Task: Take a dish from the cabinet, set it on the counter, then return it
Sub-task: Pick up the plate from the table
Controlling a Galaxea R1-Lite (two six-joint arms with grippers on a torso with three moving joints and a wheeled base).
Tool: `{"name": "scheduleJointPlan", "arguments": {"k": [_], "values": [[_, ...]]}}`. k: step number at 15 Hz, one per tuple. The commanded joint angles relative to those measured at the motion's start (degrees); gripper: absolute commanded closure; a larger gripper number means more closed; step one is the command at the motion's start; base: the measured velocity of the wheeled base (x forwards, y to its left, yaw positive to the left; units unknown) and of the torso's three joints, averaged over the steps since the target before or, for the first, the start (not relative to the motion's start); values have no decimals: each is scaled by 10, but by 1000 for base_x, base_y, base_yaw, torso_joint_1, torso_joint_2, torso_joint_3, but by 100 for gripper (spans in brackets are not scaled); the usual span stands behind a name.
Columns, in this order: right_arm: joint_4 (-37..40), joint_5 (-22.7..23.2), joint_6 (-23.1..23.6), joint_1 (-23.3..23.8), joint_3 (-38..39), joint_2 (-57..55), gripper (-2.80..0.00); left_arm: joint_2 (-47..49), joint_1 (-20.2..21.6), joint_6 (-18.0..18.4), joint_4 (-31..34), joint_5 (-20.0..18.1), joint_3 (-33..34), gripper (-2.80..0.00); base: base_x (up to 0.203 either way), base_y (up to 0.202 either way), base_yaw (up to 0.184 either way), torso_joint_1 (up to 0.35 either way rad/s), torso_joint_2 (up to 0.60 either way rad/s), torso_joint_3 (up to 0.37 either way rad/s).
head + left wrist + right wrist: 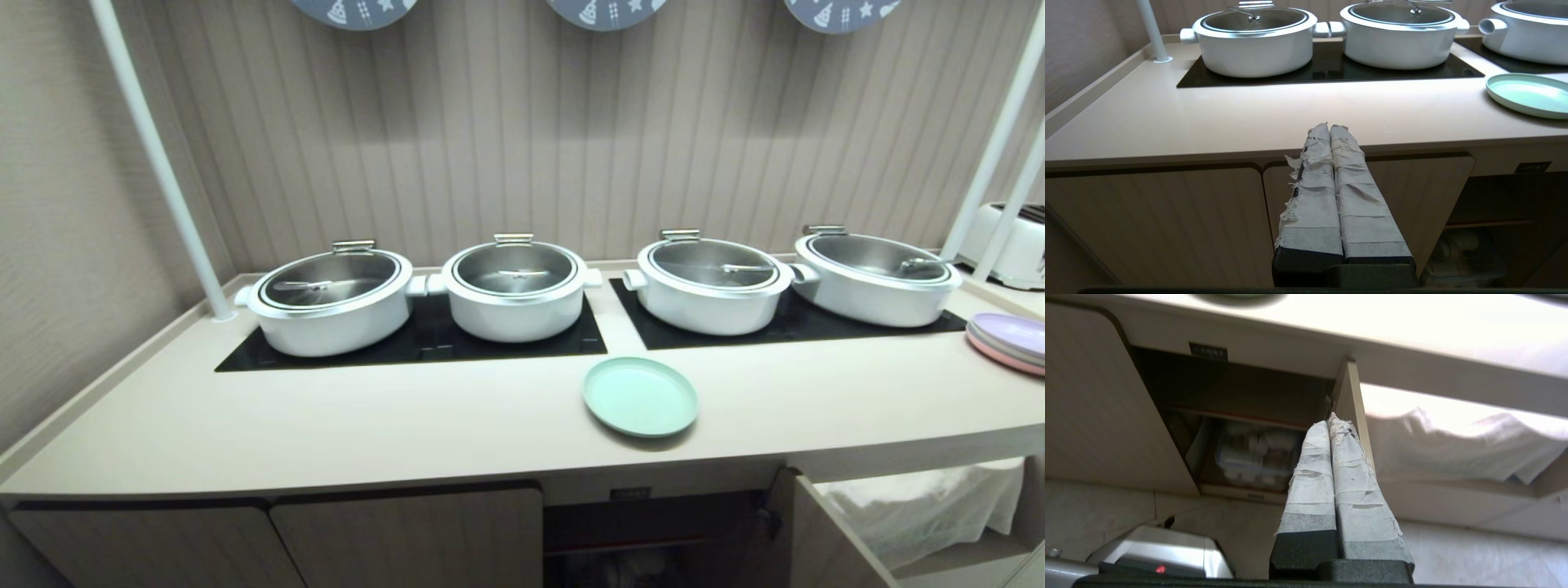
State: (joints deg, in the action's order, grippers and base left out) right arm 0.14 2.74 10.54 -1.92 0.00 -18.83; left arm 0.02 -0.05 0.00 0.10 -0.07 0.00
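The pale mint-green dish (pixel 641 396) lies flat on the counter (pixel 326 425), in front of the gap between the two hob panels; it also shows in the left wrist view as the dish (pixel 1531 94). Below it the cabinet (pixel 653 531) with the black label (pixel 630 493) stands open, its door (pixel 820 531) swung out to the right. Neither arm shows in the head view. My right gripper (pixel 1329 418) is shut and empty, low in front of the open cabinet (pixel 1241 416), close to the door's edge (pixel 1357 404). My left gripper (pixel 1329 127) is shut and empty, before the closed doors.
Several white lidded pots (pixel 514 290) stand on the black hob panels (pixel 424 339). Pink and purple stacked plates (pixel 1008 339) and a white toaster (pixel 1012 245) sit at the far right. A clear box (pixel 1253 457) rests inside the cabinet. White cloth (pixel 922 506) hangs right of the door.
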Motion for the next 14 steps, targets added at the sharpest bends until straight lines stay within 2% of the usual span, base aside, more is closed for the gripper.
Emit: {"name": "scheduleJointPlan", "arguments": {"k": [1,8,14], "values": [[2,2,0,-3,0,51,0,0,0,0,0,0,0,0,0,0,0,0,0,0],[0,3,-1,15,0,181,0,0,0,0,0,0,0,0,0,0,0,0,0,0],[3,3,-6,16,0,188,0,0,0,0,0,0,0,0,0,0,0,0,0,0]]}}
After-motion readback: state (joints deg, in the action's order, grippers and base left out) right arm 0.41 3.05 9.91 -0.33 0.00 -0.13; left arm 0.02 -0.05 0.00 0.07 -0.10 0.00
